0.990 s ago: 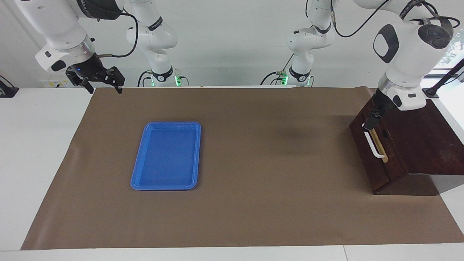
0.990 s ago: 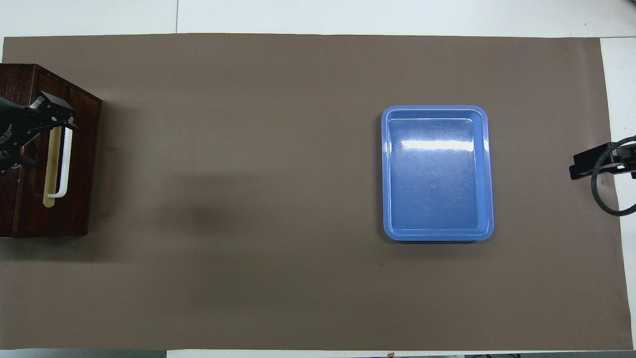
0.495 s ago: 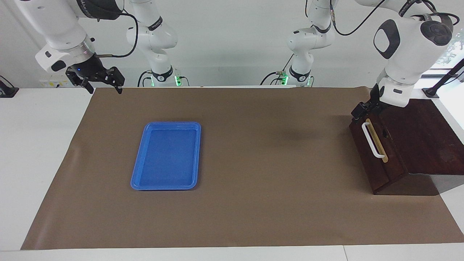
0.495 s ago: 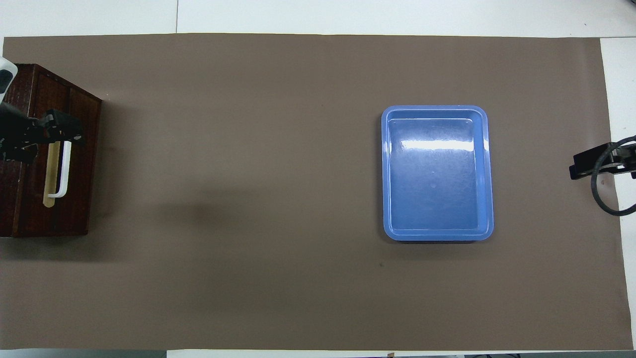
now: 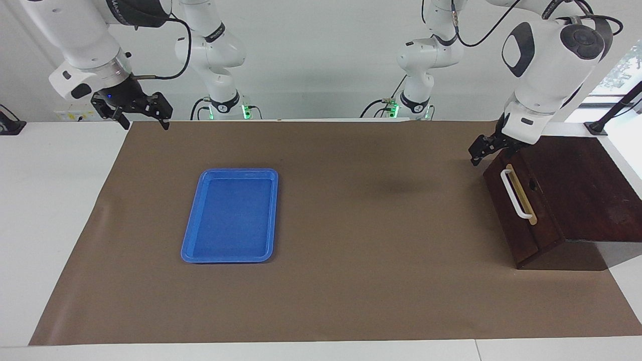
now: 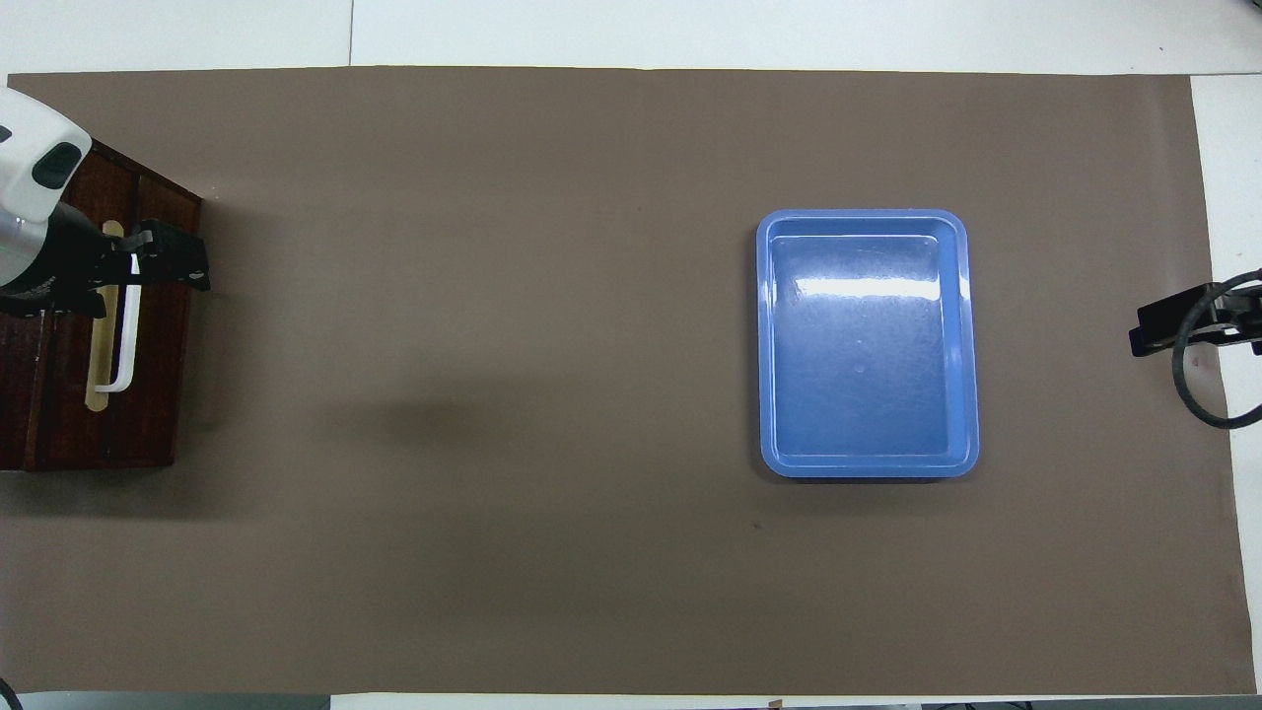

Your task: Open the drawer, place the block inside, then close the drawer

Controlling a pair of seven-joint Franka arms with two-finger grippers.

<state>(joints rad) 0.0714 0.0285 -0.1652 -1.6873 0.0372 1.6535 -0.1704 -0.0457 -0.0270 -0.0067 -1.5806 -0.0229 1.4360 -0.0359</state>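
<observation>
The dark wooden drawer (image 5: 531, 235) sits shut in its box at the left arm's end of the table, its white bar handle (image 5: 516, 196) on the tan strip. It also shows in the overhead view (image 6: 158, 345). My left gripper (image 5: 476, 150) hangs in the air just off the upper corner of the drawer front nearest the robots, clear of the handle; in the overhead view (image 6: 182, 268) it is over that end of the handle. My right gripper (image 5: 144, 123) is open and empty, raised at the right arm's end. No yellow block shows in either view.
A flat blue tray (image 5: 225, 258), empty, lies on the brown mat toward the right arm's end, also in the overhead view (image 6: 764, 345). The dark box (image 5: 592, 190) stands at the mat's edge.
My left gripper has left the drawer's handle and moved out toward the table's middle. The drawer stays shut. The right arm has not moved.
</observation>
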